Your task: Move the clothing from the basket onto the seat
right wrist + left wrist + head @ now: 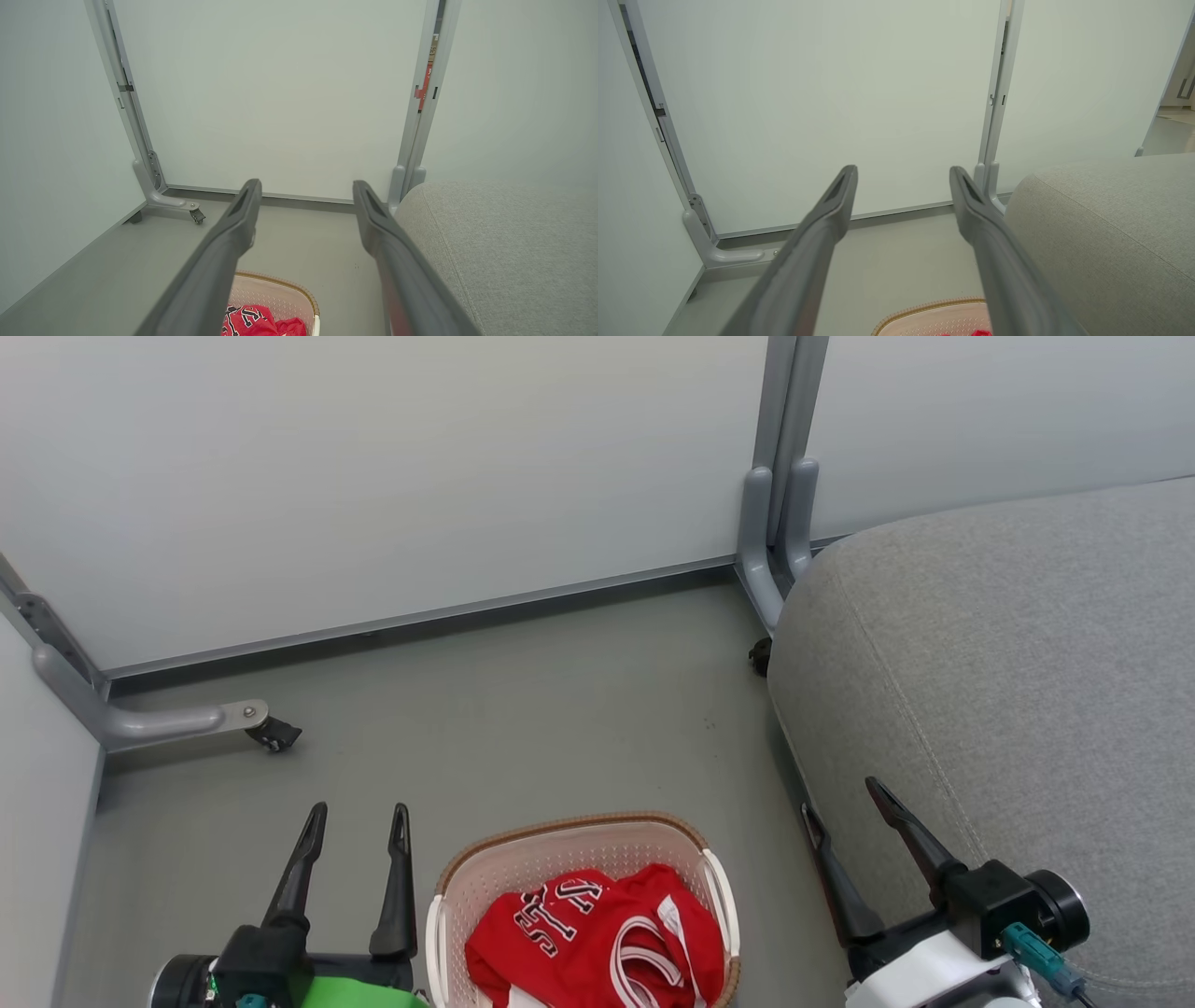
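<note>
Spread, empty: left gripper (360, 807), right gripper (837, 795). Head view shows clothing (597, 933) in 1 basket (560, 826); left wrist view, its rim, 1 seat (1111, 233).

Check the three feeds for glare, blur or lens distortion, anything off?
Head view: even, soft light, no glare; the clothing lettering reads sharp in the basket, faint shadow under the seat edge. Left wrist view: wide-angle bends the partition posts; fingers of the left gripper look soft near the lens. Right wrist view: same bending, same soft fingers on the right gripper.
</note>
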